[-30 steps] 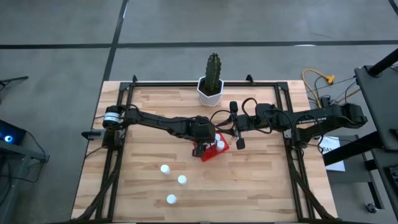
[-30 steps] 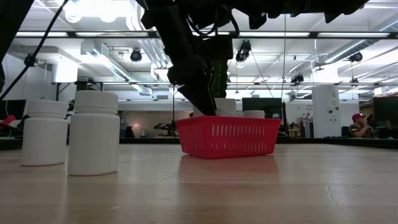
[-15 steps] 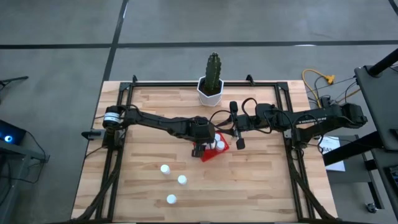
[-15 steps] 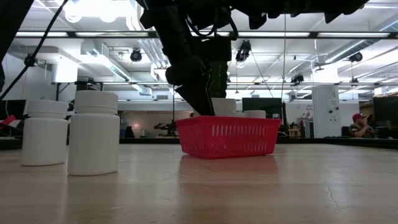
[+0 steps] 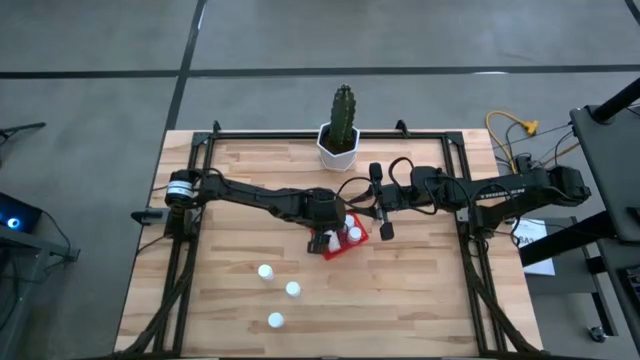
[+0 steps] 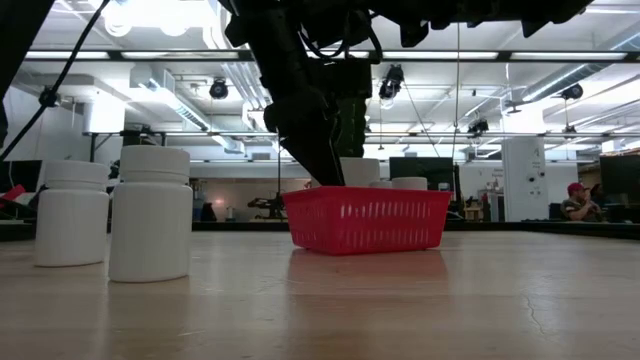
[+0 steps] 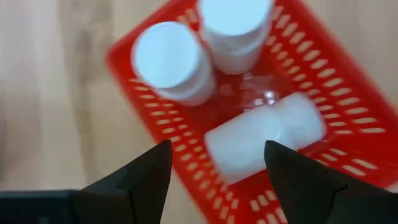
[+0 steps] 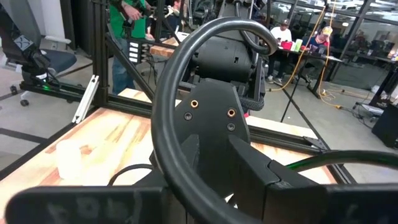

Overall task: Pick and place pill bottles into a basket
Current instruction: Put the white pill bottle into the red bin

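Note:
The red basket (image 5: 343,240) (image 7: 292,81) (image 6: 365,219) stands mid-table. In it two white pill bottles (image 7: 171,59) (image 7: 235,28) stand upright and a third (image 7: 264,140) lies on its side on the basket floor. Three more pill bottles (image 5: 265,271) (image 5: 292,289) (image 5: 275,320) stand on the table nearer the front; two of these show in the low view (image 6: 150,212) (image 6: 72,212). My left gripper (image 5: 325,228) (image 7: 217,180) is open just above the basket, one finger over the lying bottle without touching it, the other out past the basket's rim. My right gripper (image 5: 382,218) waits to the right of the basket.
A white faceted pot with a green cactus (image 5: 340,140) stands at the table's far edge behind the basket. A black frame (image 5: 200,160) runs round the tabletop. Bare wood lies at the front right (image 5: 400,300).
In the high view a white bottle now shows lying in the left part of the basket, just under my left gripper, where no white showed a second ago. The basket and the three bottles on the table have stayed where they were.

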Robot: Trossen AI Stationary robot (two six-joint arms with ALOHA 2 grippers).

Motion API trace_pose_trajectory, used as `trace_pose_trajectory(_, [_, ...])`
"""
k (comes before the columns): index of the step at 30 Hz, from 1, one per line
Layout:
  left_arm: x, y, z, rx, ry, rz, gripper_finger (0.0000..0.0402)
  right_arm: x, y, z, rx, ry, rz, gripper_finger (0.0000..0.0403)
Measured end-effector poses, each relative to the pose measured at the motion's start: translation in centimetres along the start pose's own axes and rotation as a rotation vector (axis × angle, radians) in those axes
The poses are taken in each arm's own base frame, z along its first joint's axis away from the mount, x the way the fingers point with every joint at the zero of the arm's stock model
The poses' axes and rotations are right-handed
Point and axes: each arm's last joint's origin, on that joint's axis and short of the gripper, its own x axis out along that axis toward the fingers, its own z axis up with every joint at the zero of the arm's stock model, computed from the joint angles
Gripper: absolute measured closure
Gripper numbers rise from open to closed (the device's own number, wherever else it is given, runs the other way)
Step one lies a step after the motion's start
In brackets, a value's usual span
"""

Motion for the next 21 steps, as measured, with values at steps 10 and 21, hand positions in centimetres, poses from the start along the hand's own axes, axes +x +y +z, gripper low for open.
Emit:
trace_pose_trajectory(10, [-0.4, -2.4, -0.4, 0.223, 0.054, -0.083, 0.0164, 0.0, 0.0, 0.0, 0.001, 0.004, 0.004, 0.0329])
trace_pose_trajectory(21, [-0.5, -3.0, -0.3, 0.344, 0.048, -0.076, 0.0164, 0.0, 0.0, 0.0, 0.001, 0.004, 0.006, 0.0329])
